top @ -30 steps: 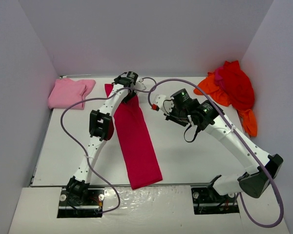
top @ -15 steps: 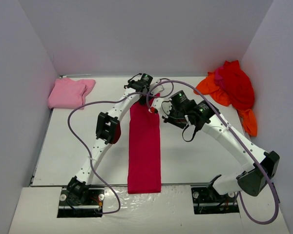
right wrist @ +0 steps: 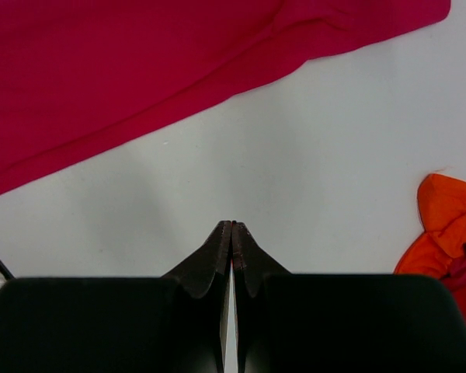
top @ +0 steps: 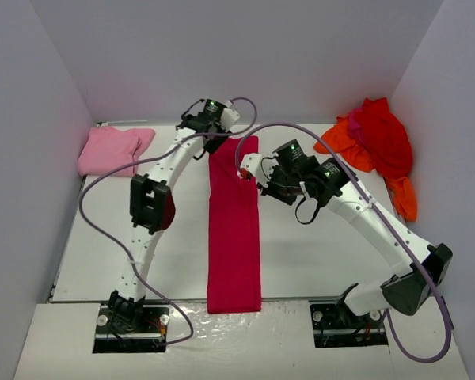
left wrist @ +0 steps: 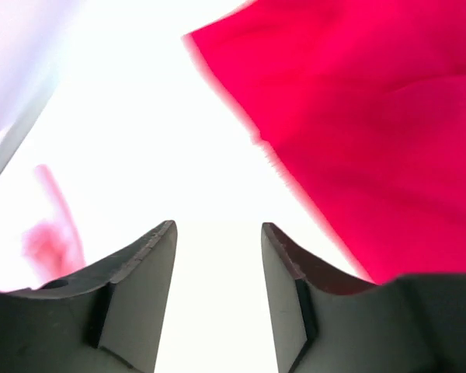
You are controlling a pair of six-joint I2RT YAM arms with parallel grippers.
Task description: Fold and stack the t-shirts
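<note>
The crimson-magenta t-shirt (top: 234,229) lies folded in a long narrow strip from the table's far middle to its near edge. My left gripper (top: 212,136) is open and empty just left of the strip's far left corner, which shows in the left wrist view (left wrist: 373,116). My right gripper (top: 247,172) is shut and empty at the strip's right edge; its wrist view shows the gripper (right wrist: 232,227) over bare table beside the cloth (right wrist: 140,70). The light pink t-shirt (top: 111,150) lies folded at the far left. The red t-shirt (top: 384,134) lies crumpled on the orange one (top: 404,198) at the far right.
White walls close in the table (top: 103,237) on the left, back and right. Purple cables (top: 103,198) loop from both arms over the table. The pink cloth shows blurred in the left wrist view (left wrist: 50,241), the orange cloth in the right wrist view (right wrist: 450,217).
My left gripper has let go of the strip's far end and moved left and back. The strip, swung straight earlier, now lies flat. My right gripper shifted slightly left.
</note>
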